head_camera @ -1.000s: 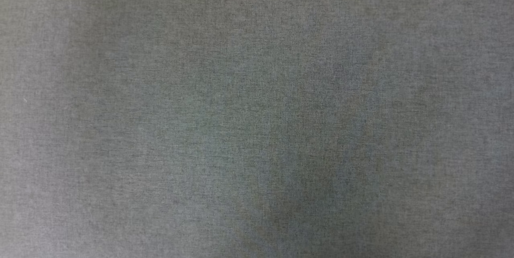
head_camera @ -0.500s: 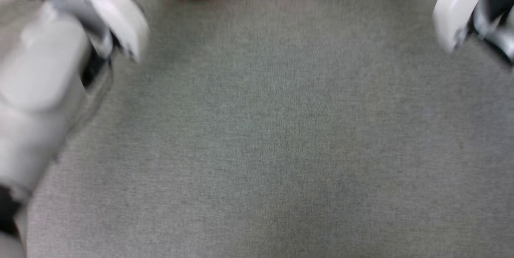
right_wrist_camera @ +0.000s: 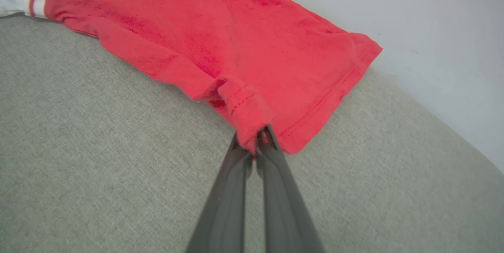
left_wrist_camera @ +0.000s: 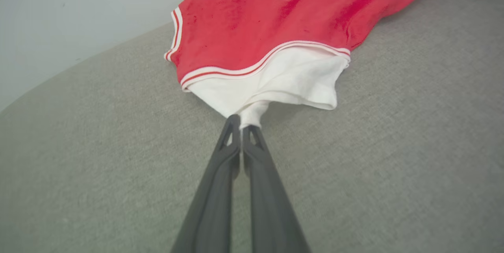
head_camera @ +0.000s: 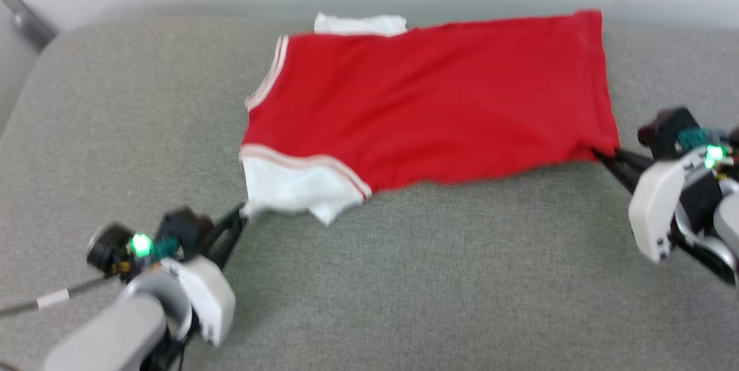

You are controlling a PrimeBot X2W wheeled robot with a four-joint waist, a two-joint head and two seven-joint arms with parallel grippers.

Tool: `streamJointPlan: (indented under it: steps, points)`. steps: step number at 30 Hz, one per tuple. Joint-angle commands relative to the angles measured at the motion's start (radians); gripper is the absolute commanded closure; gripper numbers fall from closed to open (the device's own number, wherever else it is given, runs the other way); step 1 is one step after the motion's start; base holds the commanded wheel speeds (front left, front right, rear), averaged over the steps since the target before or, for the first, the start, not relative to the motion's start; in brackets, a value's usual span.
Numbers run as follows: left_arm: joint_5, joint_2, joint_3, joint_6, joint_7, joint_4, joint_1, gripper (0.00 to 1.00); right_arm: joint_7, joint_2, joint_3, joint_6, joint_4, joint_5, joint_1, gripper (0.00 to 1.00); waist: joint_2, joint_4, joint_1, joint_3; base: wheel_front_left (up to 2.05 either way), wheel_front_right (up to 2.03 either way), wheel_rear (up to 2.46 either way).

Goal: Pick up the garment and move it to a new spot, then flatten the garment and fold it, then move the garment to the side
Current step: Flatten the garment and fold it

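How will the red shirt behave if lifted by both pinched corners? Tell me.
Likely floppy: the garment bunches into a thin tail where the left gripper pinches its white sleeve. The right gripper pinches the red hem; lifted, the unsupported middle would probably sag.

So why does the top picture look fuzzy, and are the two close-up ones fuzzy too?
Head view: softly blurred all over, with the shirt edges, the left hand and the right hand smeared. Left wrist view: sharper, the stripe trim shows clearly, though the dark fingers go soft near the bottom. Right wrist view: the hem stitching is clear, and the fingers blur low down.
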Motion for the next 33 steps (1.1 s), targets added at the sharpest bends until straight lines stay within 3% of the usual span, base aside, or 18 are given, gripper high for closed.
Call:
streamJointPlan:
  steps: [1,10,20,28,33]
  points:
    - [-0.016,0.027,-0.015,0.026,0.017,-0.054,0.072,1.0,0.002,-0.02,-0.013,-0.001,-0.024,0.015,0.064,1.0,0.0,0.008,0.0002,-0.054,0.0,0.0,0.0]
    - [-0.084,0.126,-0.067,0.12,0.094,-0.28,0.288,1.0,0.052,-0.108,-0.069,-0.001,-0.147,0.052,0.312,1.0,0.0,0.007,0.0002,-0.139,0.0,0.0,0.0]
    - [-0.173,0.224,-0.126,0.191,0.185,-0.462,0.47,1.0,0.122,-0.167,-0.233,-0.001,-0.294,0.045,0.649,1.0,0.0,0.006,0.0002,-0.221,0.0,0.0,0.0]
    - [-0.203,0.243,-0.157,0.214,0.218,-0.512,0.529,1.0,0.194,-0.132,-0.421,-0.001,-0.393,-0.003,0.888,1.0,0.0,0.01,0.0002,-0.231,0.0,0.0,0.0]
    - [-0.177,0.239,-0.138,0.209,0.196,-0.491,0.488,1.0,0.241,-0.082,-0.518,-0.001,-0.444,-0.05,0.951,1.0,0.0,0.014,0.0002,-0.226,0.0,0.0,0.0]
